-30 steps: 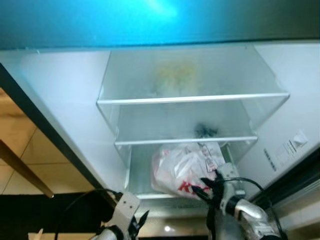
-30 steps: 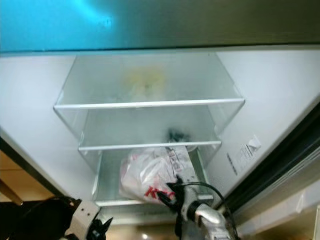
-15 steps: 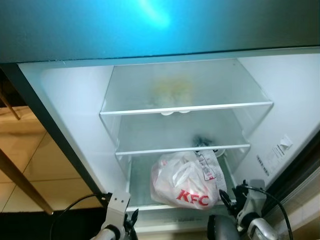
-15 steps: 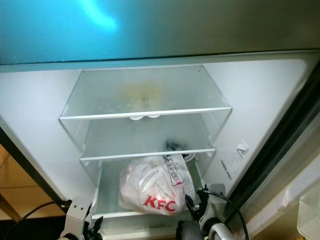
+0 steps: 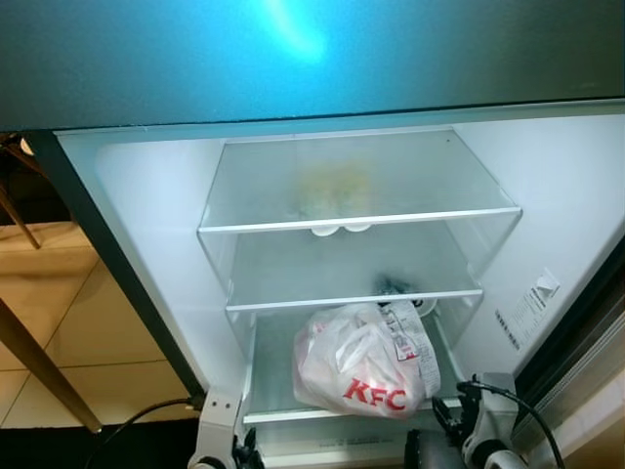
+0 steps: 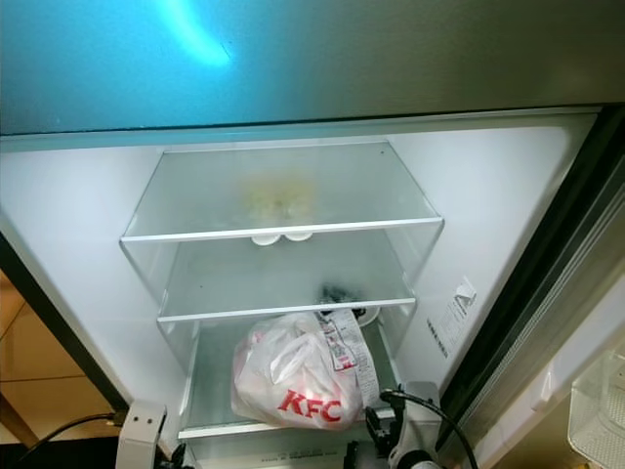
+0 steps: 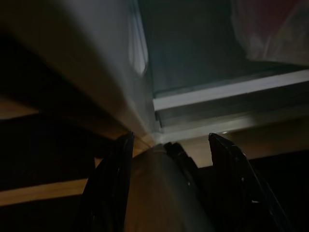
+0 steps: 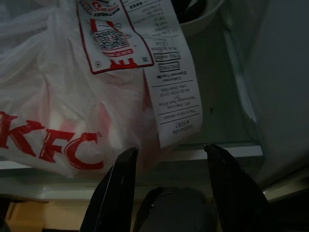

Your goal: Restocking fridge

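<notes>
On the lowest shelf (image 5: pixel 293 414) of the open fridge (image 5: pixel 146 225) sits a white plastic KFC bag (image 5: pixel 363 360), its red lettering facing outward and a long printed receipt (image 5: pixel 408 337) hanging down its side toward 3 o'clock. Behind the bag, at about 1 to 2 o'clock from it, the rim of a white bowl (image 8: pixel 198 21) shows in the right wrist view. Above the bag are two clear glass shelves: through the middle shelf (image 5: pixel 293 283) shows a small dark item (image 5: pixel 395 286) in the bowl below, too blurred to identify, and the upper shelf (image 5: pixel 391 176) has a pale yellowish smudge of something (image 5: pixel 332 184) seen through frosted glass, with two white rounded shapes (image 5: pixel 340 230) just under its front edge.

At 5 o'clock from the bag, just outside the shelf's front lip, the right gripper (image 8: pixel 171 157) points at the bag with its two black fingers (image 8: pixel 118 188) spread apart and nothing between them; it is near the bag but not touching. At 7 o'clock from the bag, by the fridge's lower corner, the left gripper (image 7: pixel 169 145) hangs with its fingers (image 7: pixel 113 179) likewise parted and empty. A tiled floor (image 5: pixel 59 313) lies at 9 o'clock of the fridge
</notes>
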Controlling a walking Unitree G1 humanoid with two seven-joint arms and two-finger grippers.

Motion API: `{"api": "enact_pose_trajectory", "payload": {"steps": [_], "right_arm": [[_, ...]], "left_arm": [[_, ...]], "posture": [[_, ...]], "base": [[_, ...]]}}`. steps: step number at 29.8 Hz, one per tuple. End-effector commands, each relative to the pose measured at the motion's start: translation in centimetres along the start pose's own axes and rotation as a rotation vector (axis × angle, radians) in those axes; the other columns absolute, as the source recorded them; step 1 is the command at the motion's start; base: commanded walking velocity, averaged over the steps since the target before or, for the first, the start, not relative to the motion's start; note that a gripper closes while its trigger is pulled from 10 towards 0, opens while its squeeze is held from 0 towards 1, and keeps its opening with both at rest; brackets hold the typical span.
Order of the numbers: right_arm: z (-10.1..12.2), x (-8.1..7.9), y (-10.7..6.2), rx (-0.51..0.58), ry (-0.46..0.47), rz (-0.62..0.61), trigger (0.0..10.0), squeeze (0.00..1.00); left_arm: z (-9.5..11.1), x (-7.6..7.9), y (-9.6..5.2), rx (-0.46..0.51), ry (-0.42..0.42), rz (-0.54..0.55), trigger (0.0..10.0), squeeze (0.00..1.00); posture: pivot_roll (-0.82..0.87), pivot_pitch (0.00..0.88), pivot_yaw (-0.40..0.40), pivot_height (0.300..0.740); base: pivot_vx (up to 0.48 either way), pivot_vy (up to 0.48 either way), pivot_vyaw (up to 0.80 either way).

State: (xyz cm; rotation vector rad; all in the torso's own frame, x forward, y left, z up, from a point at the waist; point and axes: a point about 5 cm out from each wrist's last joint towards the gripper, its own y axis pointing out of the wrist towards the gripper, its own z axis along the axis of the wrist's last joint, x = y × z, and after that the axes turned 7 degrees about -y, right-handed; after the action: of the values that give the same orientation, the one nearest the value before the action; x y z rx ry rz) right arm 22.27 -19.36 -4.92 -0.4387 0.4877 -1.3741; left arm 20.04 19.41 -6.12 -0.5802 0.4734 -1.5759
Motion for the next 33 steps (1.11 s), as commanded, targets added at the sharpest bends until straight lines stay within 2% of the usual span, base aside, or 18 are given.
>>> {"api": "enact_pose_trajectory", "payload": {"steps": [1, 2, 4, 5, 8, 9, 14, 18, 24, 33], "right_arm": [[-0.9, -0.2, -0.2, -0.034, -0.006, -0.003, 10.0, 0.0], [-0.9, -0.2, -0.2, -0.034, -0.006, -0.003, 10.0, 0.0], [-1.0, -0.3, -0.3, -0.042, -0.01, -0.01, 10.0, 0.0], [-1.0, -0.3, -0.3, -0.042, -0.01, -0.01, 10.0, 0.0], [-1.2, -0.3, -0.3, -0.057, -0.004, -0.015, 10.0, 0.0], [-1.2, -0.3, -0.3, -0.057, -0.004, -0.015, 10.0, 0.0], [-1.3, -0.5, -0.2, -0.067, -0.004, 0.005, 10.0, 0.0], [-1.3, -0.6, -0.2, -0.059, 0.007, 0.015, 10.0, 0.0], [-1.7, -0.5, -0.3, -0.092, -0.007, -0.002, 10.0, 0.0], [-2.1, -0.6, -0.4, -0.116, -0.017, 0.0, 10.0, 0.0]], "left_arm": [[-1.2, -1.2, -0.8, -0.022, -0.035, 0.065, 10.0, 0.0], [-1.2, -1.2, -0.8, -0.022, -0.035, 0.065, 10.0, 0.0], [-2.1, -2.4, -1.5, -0.035, -0.085, 0.141, 10.0, 0.0], [-2.1, -2.4, -1.5, -0.035, -0.085, 0.141, 10.0, 0.0], [-2.6, -3.9, -2.1, -0.051, -0.111, 0.205, 10.0, 0.0], [-2.6, -3.9, -2.1, -0.051, -0.111, 0.205, 10.0, 0.0], [-2.6, -6.4, -3.0, -0.063, -0.116, 0.28, 10.0, 0.0], [-2.4, -7.2, -3.3, -0.066, -0.103, 0.294, 10.0, 0.0], [-1.9, -7.0, -2.9, -0.063, -0.088, 0.263, 10.0, 0.0], [-0.1, -5.7, -1.8, 0.03, -0.07, 0.215, 10.0, 0.0]], "posture": [[-0.03, 0.008, 0.024, 0.454], [-0.03, 0.008, 0.024, 0.454], [-0.03, 0.008, 0.024, 0.454], [-0.03, 0.008, 0.024, 0.454], [-0.02, 0.016, 0.021, 0.454], [-0.02, 0.016, 0.021, 0.454], [-0.01, 0.021, 0.02, 0.454], [-0.01, 0.021, 0.019, 0.454], [-0.01, 0.023, 0.019, 0.474], [-0.01, 0.023, 0.019, 0.474]], "base": [[0.0, 0.0, 0.0], [0.0, 0.0, 0.0], [0.0, 0.0, 0.0], [0.0, 0.0, 0.0], [0.0, 0.0, 0.0], [0.0, 0.0, 0.0], [0.0, 0.0, 0.0], [0.0, 0.0, 0.0], [0.0, 0.0, 0.0], [0.0, 0.0, 0.0]]}}
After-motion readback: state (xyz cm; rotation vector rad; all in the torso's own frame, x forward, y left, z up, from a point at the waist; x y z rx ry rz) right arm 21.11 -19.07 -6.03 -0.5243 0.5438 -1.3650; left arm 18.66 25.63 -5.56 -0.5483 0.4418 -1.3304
